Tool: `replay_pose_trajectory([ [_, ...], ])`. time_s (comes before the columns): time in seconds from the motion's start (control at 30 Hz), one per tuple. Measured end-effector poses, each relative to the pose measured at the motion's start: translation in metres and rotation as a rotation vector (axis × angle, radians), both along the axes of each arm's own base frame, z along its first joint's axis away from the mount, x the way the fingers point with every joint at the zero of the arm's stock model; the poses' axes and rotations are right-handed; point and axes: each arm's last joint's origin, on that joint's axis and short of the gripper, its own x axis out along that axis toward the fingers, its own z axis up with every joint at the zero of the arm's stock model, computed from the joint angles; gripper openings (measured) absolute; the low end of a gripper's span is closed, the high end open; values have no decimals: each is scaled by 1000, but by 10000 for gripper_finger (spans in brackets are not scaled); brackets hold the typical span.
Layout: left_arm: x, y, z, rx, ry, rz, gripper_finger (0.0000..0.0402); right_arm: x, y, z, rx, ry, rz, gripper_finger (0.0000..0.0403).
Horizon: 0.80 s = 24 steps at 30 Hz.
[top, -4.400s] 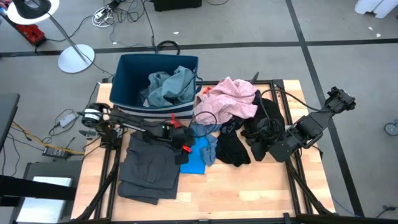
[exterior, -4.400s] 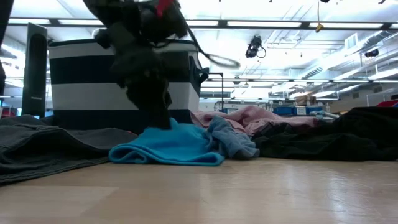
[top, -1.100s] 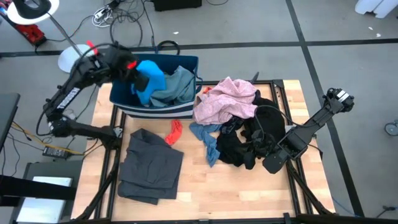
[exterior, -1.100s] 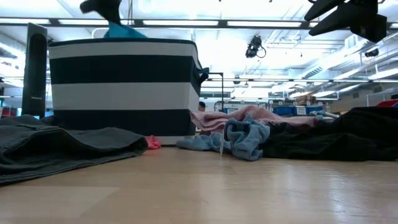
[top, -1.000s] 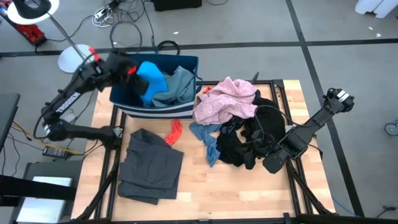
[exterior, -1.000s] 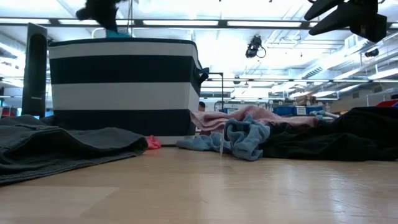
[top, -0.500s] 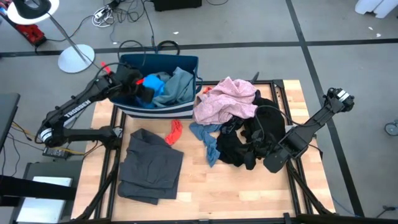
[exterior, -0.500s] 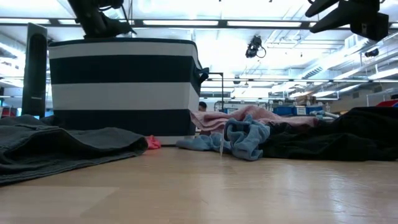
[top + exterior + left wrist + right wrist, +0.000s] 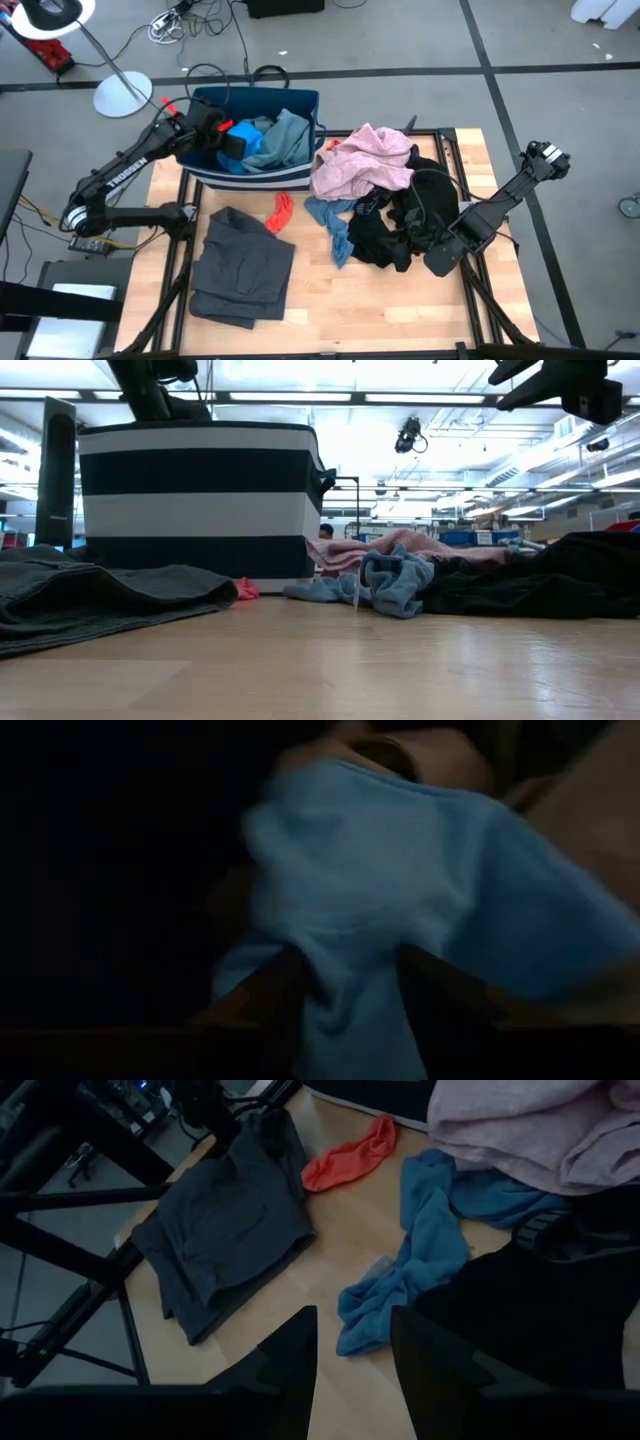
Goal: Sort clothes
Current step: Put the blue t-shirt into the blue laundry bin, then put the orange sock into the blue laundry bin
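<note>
- The left claw point(image 9: 232, 141) reaches down into the dark blue fabric bin point(image 9: 200, 125); in its wrist view the two dark fingers point(image 9: 268, 995) stand parted over the bright blue garment point(image 9: 400, 920), not holding it.
- That bright blue garment point(image 9: 252, 136) is smooth, soft cloth, bunched inside the bin just beside a crumpled grey-blue piece point(image 9: 285, 135).
- From table height the bin shows broad dark and white bands point(image 9: 200, 490) and stands at the far side of the wooden counter point(image 9: 380, 300).
- A dark grey garment point(image 9: 240, 265) lies flat and folded, roughly rectangular, in front of the bin.
- A small red-orange piece point(image 9: 281, 211) lies curled between the bin and the dark grey garment.
- A pink garment point(image 9: 362, 160) sits heaped and rumpled beside the bin, with a twisted light blue cloth point(image 9: 330, 222) trailing from under it.
- A black pile point(image 9: 385, 232) lies next to that blue cloth.
- The right claw point(image 9: 436, 262) hovers at the black pile's edge, well apart from the bin; its fingers point(image 9: 290, 1350) stand narrowly parted with nothing between them.
</note>
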Motion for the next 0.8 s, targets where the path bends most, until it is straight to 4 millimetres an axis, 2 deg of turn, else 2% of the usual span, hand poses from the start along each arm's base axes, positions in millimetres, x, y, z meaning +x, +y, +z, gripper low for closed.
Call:
replay_pose_trajectory([
  [0.2, 8, -4, 19, 50, -218, -124, 168, 0, -1, 1, -1, -4, -1, 130],
  [0.37, 5, -19, 65, 249, -311, -257, 168, 0, -1, 2, 0, -6, -1, 130],
  [0.57, 4, -46, 105, 357, -389, -412, 167, -1, -2, 2, -6, -6, 4, 130],
  [0.67, 11, -62, 111, 359, -411, -530, 167, -1, -2, 2, -10, -5, 6, 130],
  [0.8, 38, -83, 103, 307, -392, -648, 167, -1, -2, 2, -13, -5, 8, 130],
])
